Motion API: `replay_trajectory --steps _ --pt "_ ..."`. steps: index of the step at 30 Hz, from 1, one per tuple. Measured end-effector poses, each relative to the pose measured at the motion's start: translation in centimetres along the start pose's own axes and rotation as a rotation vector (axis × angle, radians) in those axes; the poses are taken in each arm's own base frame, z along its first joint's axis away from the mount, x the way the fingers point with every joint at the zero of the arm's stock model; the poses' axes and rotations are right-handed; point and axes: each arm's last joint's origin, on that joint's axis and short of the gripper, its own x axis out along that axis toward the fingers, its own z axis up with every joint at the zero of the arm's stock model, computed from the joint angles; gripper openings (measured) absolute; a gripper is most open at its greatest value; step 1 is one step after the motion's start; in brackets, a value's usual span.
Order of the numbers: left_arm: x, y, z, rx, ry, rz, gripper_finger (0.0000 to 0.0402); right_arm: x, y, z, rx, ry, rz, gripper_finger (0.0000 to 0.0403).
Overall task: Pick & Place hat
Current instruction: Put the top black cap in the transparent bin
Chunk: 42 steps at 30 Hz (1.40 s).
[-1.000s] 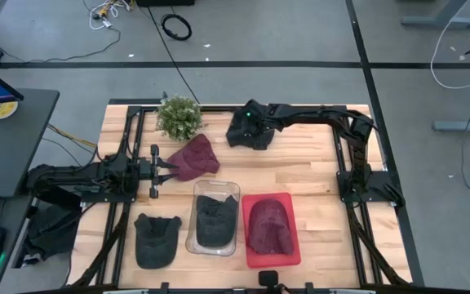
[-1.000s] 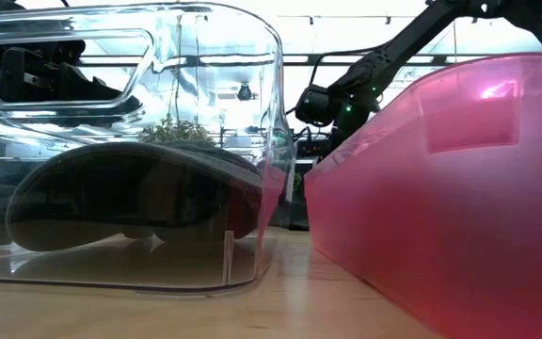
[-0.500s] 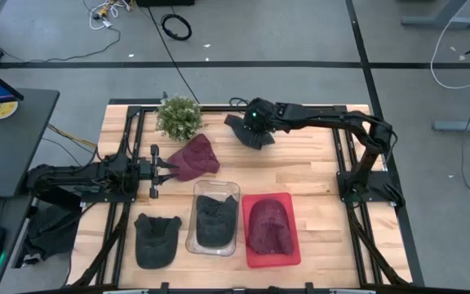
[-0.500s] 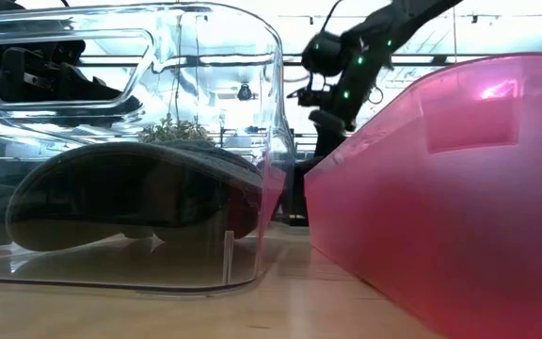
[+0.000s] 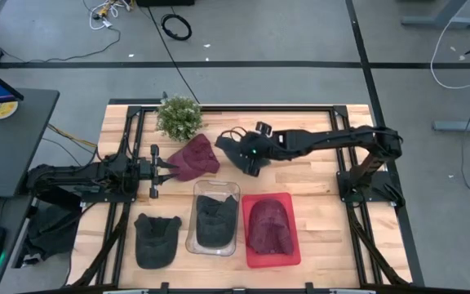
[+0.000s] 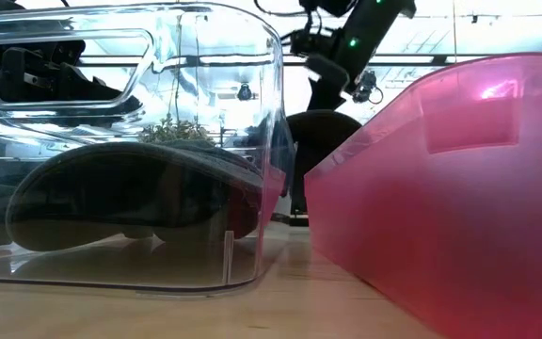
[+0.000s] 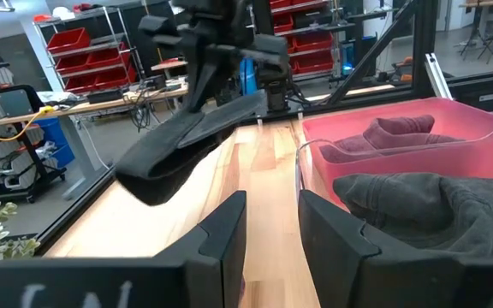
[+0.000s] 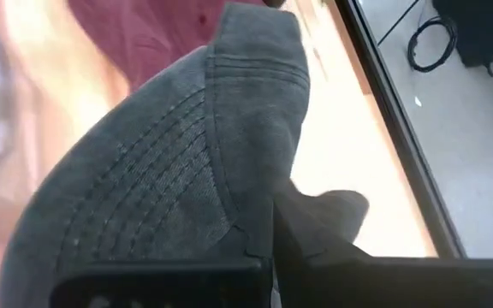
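Right end effector (image 5: 249, 153) is out over the middle of the table, clamped on a dark grey cap (image 5: 241, 153) and holding it clear of the wood, between the maroon cap (image 5: 193, 157) and the right arm's base. From its own wrist camera the grey cap (image 8: 178, 171) fills the view, brim stitching plain to see, pinched at its edge, with the maroon cap (image 8: 144, 38) beyond it. The left wrist camera catches the same cap (image 7: 191, 141) side-on, hanging tilted in the air from the right end effector (image 7: 212, 43). The low camera shows it as a dark shape (image 6: 323, 141) dangling behind the bins.

Left end effector (image 5: 166, 168) sits at the left side, tips in the air well above the maroon cap; its fingers (image 7: 225, 235) stand slightly apart with bare table between them.

Along the front edge: a loose dark cap (image 5: 156, 238) on the wood, a clear bin (image 5: 235, 189) with a dark cap (image 5: 215, 220) inside, and a red bin (image 5: 294, 245) with a maroon cap (image 5: 269, 227) inside. A small potted plant (image 5: 179, 117) stands at the back left.

The table (image 5: 317, 175) is pale butcher-block wood in a black frame, on a grey floor (image 5: 300, 33) with black tape lines and cables. The left wrist camera shows shelving with red bins (image 7: 75, 51) in the room.
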Motion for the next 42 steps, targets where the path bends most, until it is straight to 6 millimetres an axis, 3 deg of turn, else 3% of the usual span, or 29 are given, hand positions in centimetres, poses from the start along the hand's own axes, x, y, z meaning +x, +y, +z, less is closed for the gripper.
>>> replay_trajectory --steps 27,33,42 --pt "0.0 0.0 0.0 0.0 0.001 0.0 0.0115 -10.3 11.1 0.7 0.294 -0.248 0.057 0.0" --pt "0.0 0.0 0.0 0.0 0.001 0.0 0.0115 -11.3 13.5 1.4 0.294 -0.291 0.094 0.0" --pt "0.0 0.0 0.0 0.0 0.0 0.0 0.0115 -10.9 17.0 3.7 0.289 -0.257 0.109 0.0"
